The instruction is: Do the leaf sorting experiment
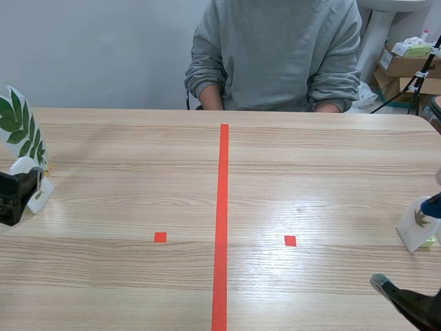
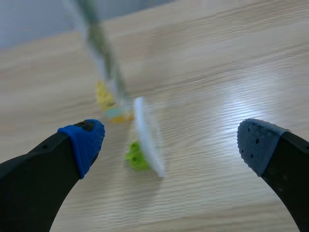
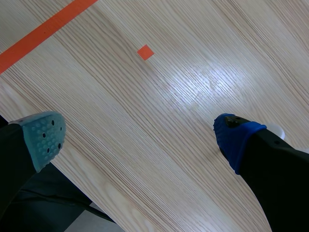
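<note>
Leaf card [image 1: 19, 127], a thin white sheet printed with a green frond, stands at the left edge of the pale wood counter [image 1: 310, 172] in the scene view, near the left jaws. Another white card [image 1: 416, 231] stands at the right edge. In the left wrist view the left jaws are spread, and a thin card [image 2: 147, 140] stands edge-on ahead between them on a lumpy, putty-like green foot [image 2: 135, 157]. An off-centre close could tip it or knock the yellow-footed card [image 2: 107, 72] just behind. In the right wrist view the right jaws are spread over bare, glossy wood grain, pinching nothing.
</note>
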You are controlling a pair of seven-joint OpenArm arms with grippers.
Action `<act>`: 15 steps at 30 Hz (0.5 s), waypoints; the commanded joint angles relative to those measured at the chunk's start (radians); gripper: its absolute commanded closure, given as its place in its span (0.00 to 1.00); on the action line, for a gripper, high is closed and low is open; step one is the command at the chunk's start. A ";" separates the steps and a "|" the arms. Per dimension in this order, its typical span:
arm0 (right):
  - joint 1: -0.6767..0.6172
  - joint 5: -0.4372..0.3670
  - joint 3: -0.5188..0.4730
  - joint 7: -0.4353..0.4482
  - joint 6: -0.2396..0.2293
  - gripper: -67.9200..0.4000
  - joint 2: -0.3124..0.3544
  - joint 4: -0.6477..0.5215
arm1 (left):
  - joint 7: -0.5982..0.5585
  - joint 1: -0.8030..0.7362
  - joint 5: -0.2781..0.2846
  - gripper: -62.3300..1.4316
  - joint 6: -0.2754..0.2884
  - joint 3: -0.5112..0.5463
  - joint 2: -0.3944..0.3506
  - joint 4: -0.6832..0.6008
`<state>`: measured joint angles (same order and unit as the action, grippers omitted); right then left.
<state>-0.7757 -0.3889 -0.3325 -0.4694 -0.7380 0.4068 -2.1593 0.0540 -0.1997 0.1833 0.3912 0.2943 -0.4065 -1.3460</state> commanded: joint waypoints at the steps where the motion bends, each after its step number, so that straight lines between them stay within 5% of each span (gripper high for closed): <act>1: 0.008 -0.003 -0.001 0.011 -0.003 0.06 0.001 -0.004 | -0.013 -0.080 0.018 0.06 0.023 0.007 -0.018 -0.100; 6: 0.009 -0.008 -0.001 0.017 -0.003 0.06 0.001 -0.004 | 0.000 -0.324 0.045 0.06 0.114 -0.019 -0.041 -0.399; 15: 0.008 -0.091 0.001 0.024 -0.003 0.06 0.001 -0.004 | 0.093 -0.541 0.071 0.06 0.067 -0.129 -0.043 -0.684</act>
<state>-0.7757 -0.4736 -0.3325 -0.4538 -0.7383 0.4068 -2.1593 0.1547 -0.7471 0.2443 0.4690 0.1699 -0.4519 -2.0438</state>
